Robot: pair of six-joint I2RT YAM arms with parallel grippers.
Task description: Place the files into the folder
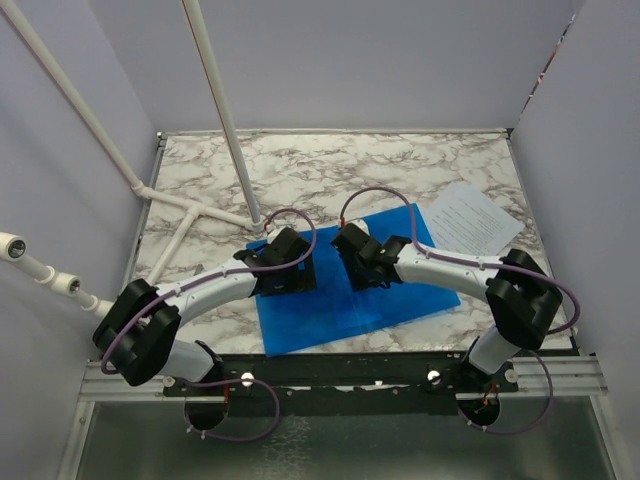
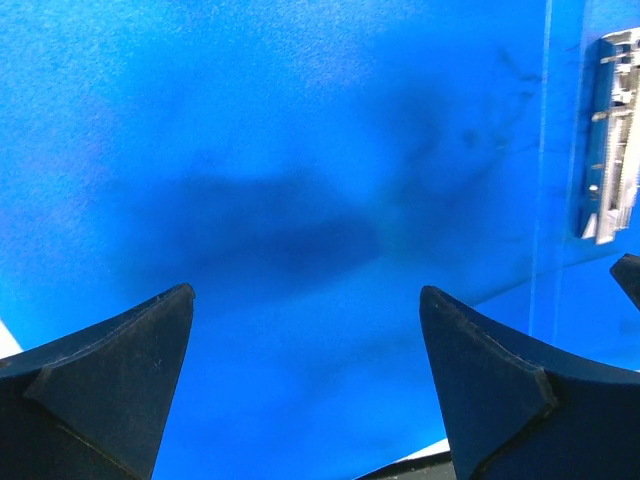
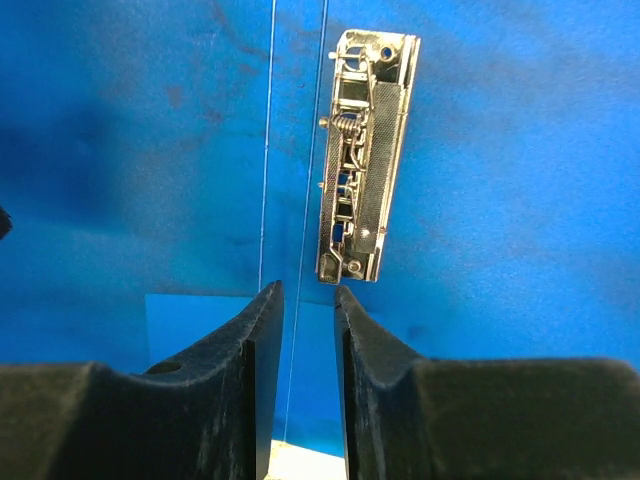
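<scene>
Marble table [image 1: 330, 160] is holding one open folder [image 1: 300, 322] and one sheet [image 1: 470, 220] far right; left gripper [image 2: 305, 292] is gaping, right gripper [image 3: 308, 292] barely parted.

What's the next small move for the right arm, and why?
Probably ease the right gripper forward onto the metal spring clip: the flat blue plastic folder lies open, the white printed sheets sit outside it, jaws narrowly parted just short of the clip.
</scene>
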